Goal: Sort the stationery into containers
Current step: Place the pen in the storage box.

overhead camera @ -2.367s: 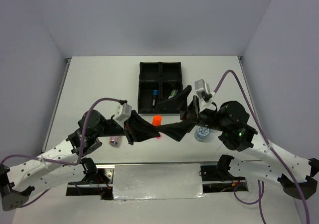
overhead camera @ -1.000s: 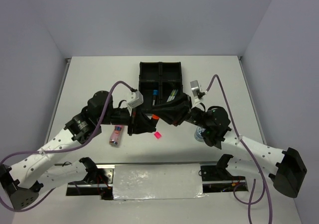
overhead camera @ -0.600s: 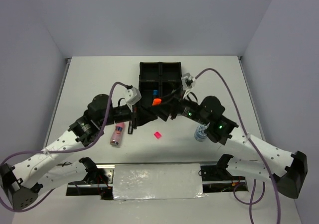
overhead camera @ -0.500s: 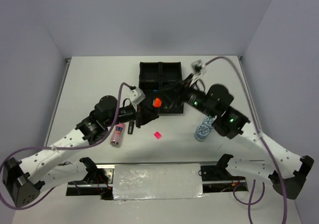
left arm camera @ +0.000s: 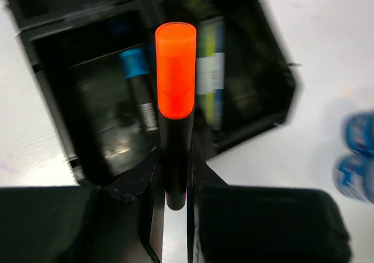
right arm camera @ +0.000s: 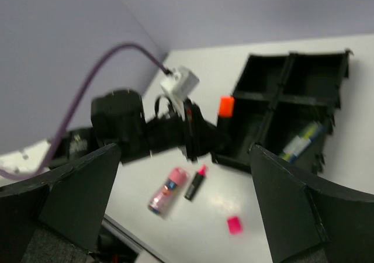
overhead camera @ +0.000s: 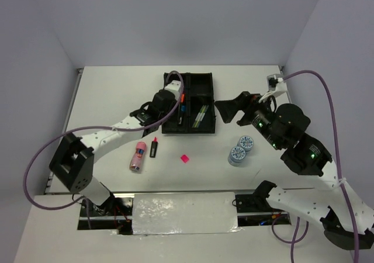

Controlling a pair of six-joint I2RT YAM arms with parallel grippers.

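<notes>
My left gripper [overhead camera: 178, 104] is shut on a black highlighter with an orange cap [overhead camera: 182, 99] and holds it over the near-left compartment of the black four-compartment tray [overhead camera: 201, 131]. In the left wrist view the highlighter [left arm camera: 175, 82] sticks out from between the fingers [left arm camera: 174, 184], above a blue-capped highlighter [left arm camera: 135, 82] lying in that compartment. Thin pens [left arm camera: 210, 70] lie in the near-right compartment. My right gripper [overhead camera: 221, 111] is open and empty, raised to the right of the tray; it shows wide open in the right wrist view [right arm camera: 187, 216].
On the table in front of the tray lie a pink tube [overhead camera: 138, 155], a pink-capped highlighter [overhead camera: 154, 148] and a small pink square [overhead camera: 184, 158]. Two blue-white rolls [overhead camera: 241, 149] stand at the right, below my right arm. The two far tray compartments look empty.
My left gripper carried the orange-capped highlighter from the table's middle up to the tray. My right gripper drew back from beside it, up and to the right, uncovering the rolls.
</notes>
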